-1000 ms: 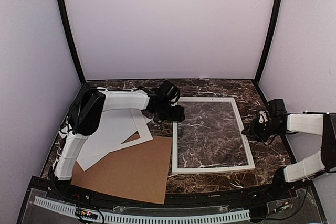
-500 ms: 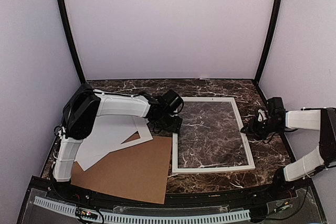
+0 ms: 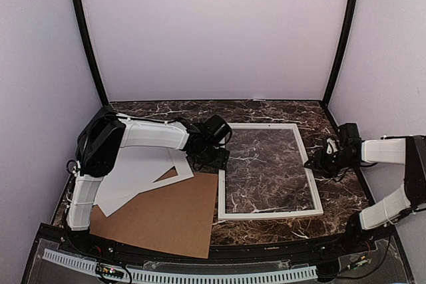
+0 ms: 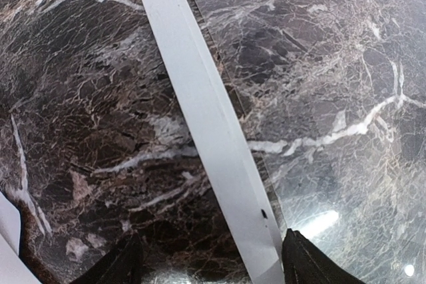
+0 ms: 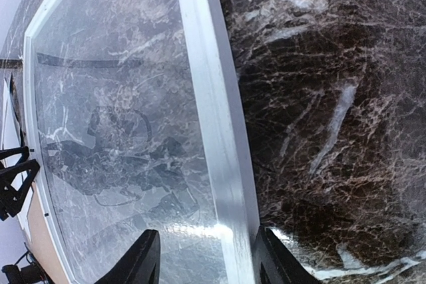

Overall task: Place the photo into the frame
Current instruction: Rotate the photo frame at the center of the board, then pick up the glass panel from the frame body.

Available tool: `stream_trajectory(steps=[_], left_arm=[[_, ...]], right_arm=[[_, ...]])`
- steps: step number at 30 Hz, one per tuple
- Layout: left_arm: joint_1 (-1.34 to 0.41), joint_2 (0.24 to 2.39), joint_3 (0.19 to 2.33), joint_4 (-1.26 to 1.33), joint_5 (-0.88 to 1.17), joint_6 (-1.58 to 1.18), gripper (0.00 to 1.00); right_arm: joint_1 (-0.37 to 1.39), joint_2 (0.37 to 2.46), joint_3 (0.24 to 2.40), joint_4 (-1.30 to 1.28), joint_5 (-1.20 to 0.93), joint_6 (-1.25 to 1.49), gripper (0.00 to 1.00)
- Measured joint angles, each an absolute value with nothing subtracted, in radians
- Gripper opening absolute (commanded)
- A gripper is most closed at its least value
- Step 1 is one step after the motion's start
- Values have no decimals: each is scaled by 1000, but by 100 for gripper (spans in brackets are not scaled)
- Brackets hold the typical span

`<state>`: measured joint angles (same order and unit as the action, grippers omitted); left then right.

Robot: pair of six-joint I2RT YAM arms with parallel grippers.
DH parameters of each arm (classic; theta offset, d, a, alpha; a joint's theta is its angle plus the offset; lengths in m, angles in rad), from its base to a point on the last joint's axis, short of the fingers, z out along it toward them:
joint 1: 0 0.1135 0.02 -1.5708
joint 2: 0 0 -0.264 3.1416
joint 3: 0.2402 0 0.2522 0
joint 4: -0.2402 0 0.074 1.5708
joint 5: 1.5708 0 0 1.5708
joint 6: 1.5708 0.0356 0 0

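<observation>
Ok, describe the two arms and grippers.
Both alike: the left arm and right arm have smooth white shells between bulky black joints. The left gripper and right gripper are black, with thin black cables looping by the wrists.

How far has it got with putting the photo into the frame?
Done: the white rectangular picture frame lies flat, its see-through centre empty. In hand: nothing; the left gripper and right gripper straddle its side rails, jaws open. Still to do: the photo, seemingly the white sheet lying blank side up at the left with a white paper mat and brown cardboard sheet.
</observation>
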<state>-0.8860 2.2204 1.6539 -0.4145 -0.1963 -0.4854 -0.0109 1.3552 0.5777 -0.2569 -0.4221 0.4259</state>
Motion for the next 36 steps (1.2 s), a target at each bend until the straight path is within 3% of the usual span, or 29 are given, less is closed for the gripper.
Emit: stream_trajectory(steps=[20, 36], left_arm=[[-919, 2265, 1721, -436, -163, -432, 86], [-976, 2332, 1838, -493, -251, -352, 89]], right_arm=[[-14, 1398, 575, -239, -423, 427, 51], [-16, 1398, 575, -242, -426, 426, 54]])
